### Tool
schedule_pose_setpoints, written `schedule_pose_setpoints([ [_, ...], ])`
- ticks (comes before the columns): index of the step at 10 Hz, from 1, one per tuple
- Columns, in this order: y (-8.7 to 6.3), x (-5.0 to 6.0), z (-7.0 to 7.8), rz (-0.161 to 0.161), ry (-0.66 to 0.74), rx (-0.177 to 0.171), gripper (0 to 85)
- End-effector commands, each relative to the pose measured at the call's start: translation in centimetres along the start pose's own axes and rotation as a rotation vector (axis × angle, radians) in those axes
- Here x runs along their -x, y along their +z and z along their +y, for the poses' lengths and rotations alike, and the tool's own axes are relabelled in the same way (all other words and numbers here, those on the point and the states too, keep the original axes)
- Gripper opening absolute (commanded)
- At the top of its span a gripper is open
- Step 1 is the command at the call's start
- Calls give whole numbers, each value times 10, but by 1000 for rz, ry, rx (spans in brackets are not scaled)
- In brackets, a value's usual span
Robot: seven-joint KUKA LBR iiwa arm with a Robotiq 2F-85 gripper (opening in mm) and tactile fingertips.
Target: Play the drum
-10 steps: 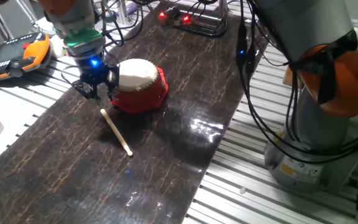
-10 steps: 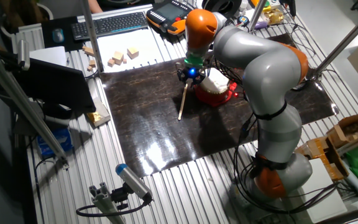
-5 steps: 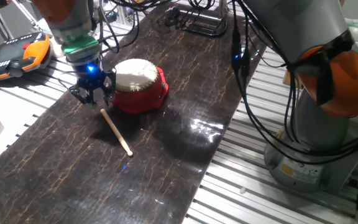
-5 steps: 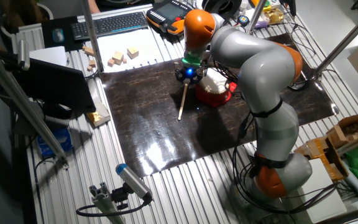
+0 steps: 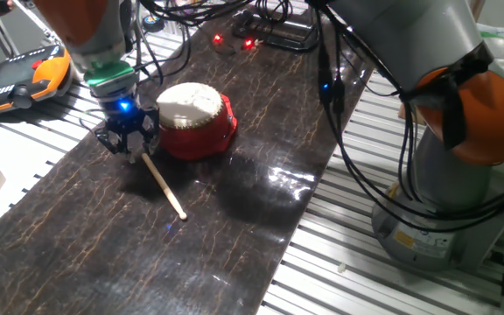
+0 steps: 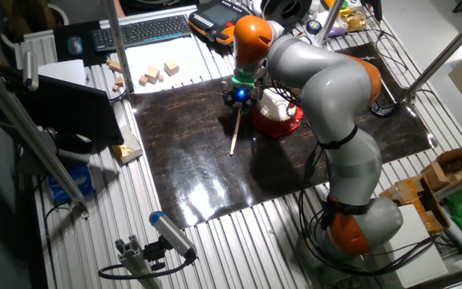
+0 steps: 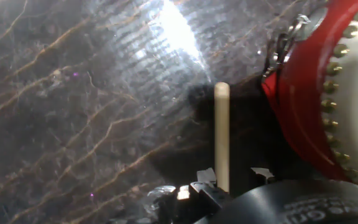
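drum (image 5: 195, 118) on mat (image 5: 234, 210), stick (image 5: 164, 185) beside it (flat)

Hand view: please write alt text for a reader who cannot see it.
Close view down onto a thin pale wooden stick lying on a dark marbled mat, one end running under the gripper at the bottom edge, between its jaws. The red drum with its studded rim fills the right side.

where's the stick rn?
In one fixed view the stick lies flat on the dark mat, just left of the drum, its upper end under the pincer.
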State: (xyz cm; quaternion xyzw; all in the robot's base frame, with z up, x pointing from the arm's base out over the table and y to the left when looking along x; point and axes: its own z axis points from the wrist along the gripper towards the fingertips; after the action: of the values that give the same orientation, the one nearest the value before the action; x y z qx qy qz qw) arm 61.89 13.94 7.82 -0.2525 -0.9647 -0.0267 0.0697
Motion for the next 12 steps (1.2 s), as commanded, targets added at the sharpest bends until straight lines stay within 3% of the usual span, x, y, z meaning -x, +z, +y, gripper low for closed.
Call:
schedule_pose_setpoints([
  [1,1,1,0,-3,3,-4,403],
  [4,8,4,2,-18,0,-32,403],
  [7,15,9,1,-20,-4,-35,407],
  [9,17,9,1,-31,-2,-60,407],
  [12,26,8,-3,-41,-7,-68,407],
])
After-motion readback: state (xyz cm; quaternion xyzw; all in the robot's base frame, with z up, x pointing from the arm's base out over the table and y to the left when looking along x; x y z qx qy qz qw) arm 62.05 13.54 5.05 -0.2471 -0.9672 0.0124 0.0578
